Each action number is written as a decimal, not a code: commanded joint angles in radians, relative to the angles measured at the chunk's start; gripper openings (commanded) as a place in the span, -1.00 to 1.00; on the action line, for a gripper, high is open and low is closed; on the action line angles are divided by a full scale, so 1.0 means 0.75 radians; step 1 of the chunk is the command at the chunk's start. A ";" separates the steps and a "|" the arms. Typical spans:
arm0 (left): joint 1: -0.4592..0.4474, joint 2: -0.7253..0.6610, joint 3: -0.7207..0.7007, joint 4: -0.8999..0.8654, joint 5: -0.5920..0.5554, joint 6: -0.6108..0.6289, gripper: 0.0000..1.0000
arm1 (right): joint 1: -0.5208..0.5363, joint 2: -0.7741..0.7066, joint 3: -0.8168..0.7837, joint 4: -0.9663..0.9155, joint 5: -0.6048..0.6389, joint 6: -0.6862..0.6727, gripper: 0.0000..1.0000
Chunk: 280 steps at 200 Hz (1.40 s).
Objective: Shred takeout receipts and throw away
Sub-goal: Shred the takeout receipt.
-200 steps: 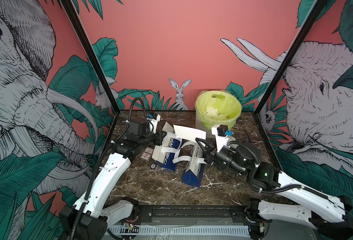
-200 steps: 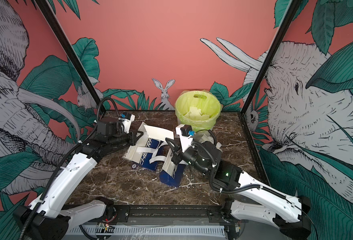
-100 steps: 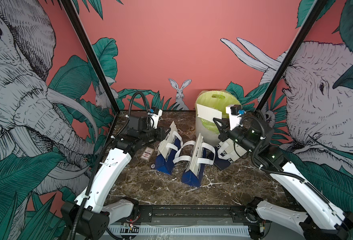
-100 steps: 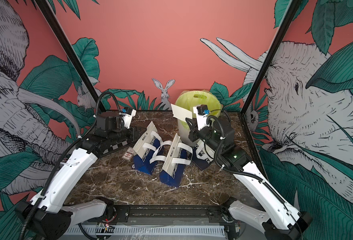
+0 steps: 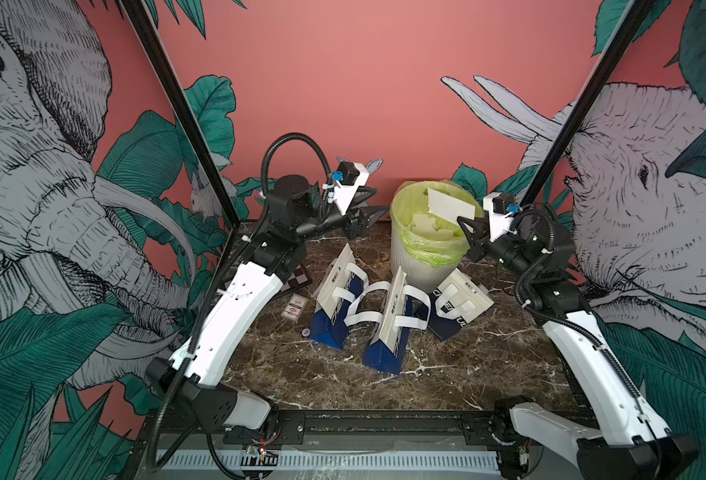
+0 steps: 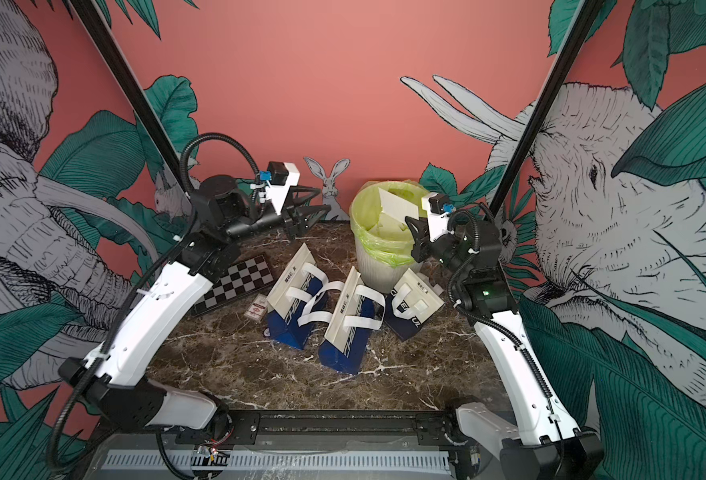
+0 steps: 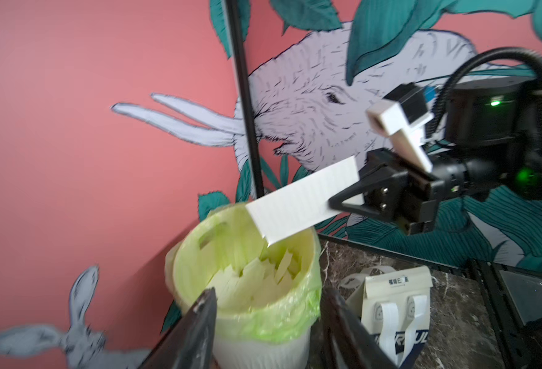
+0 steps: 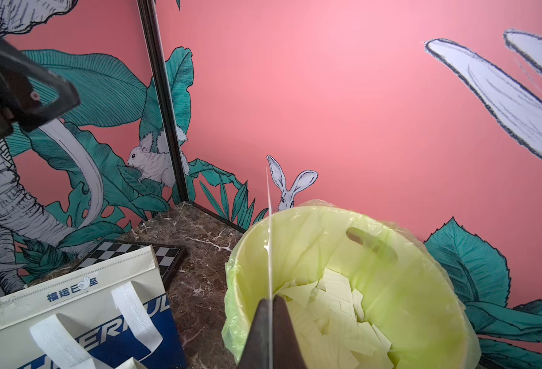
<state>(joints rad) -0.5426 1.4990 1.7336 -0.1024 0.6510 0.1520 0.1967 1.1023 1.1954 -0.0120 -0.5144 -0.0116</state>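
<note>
One takeout receipt (image 5: pixel 449 205), a white lined slip, hangs over the mouth of the green-lined bin (image 5: pixel 418 274). My right gripper (image 5: pixel 464 223) is shut on its near end. In the right wrist view the slip (image 8: pixel 269 239) shows edge-on, pinched between the fingers of that gripper (image 8: pixel 271 298). Torn paper pieces (image 8: pixel 333 303) lie inside the bin (image 8: pixel 423 287). My left gripper (image 5: pixel 380 199) hovers open and empty just left of the bin, apart from it. The left wrist view looks past that gripper (image 7: pixel 269 292) at the held slip (image 7: pixel 304 198).
Three white-and-navy tote bags (image 5: pixel 334 299) (image 5: pixel 388 328) (image 5: pixel 459 303) lie in front of the bin. A chessboard (image 6: pixel 235 286) and a small card (image 5: pixel 296 308) lie at the left, under my left arm. Painted walls close in the back and sides.
My right gripper carried the receipt from above the bags back over the bin. My left gripper let go, opened, and rose toward the bin's left side.
</note>
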 commanded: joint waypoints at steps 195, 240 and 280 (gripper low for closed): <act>-0.068 0.649 0.740 -0.018 0.677 0.045 0.13 | -0.038 0.041 0.032 0.240 -0.431 -0.191 -1.00; -0.070 0.647 0.742 -0.031 0.682 0.044 0.00 | -0.039 0.034 0.020 0.283 -0.420 -0.169 -1.00; -0.072 0.641 0.727 -0.017 0.698 0.033 -0.42 | -0.039 0.041 0.016 0.313 -0.383 -0.141 -1.00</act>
<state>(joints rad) -0.5884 2.0079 2.2585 -0.1242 1.1419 0.1642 0.1699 1.1481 1.1961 0.1539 -0.8032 -0.1287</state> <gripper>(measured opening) 0.334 0.047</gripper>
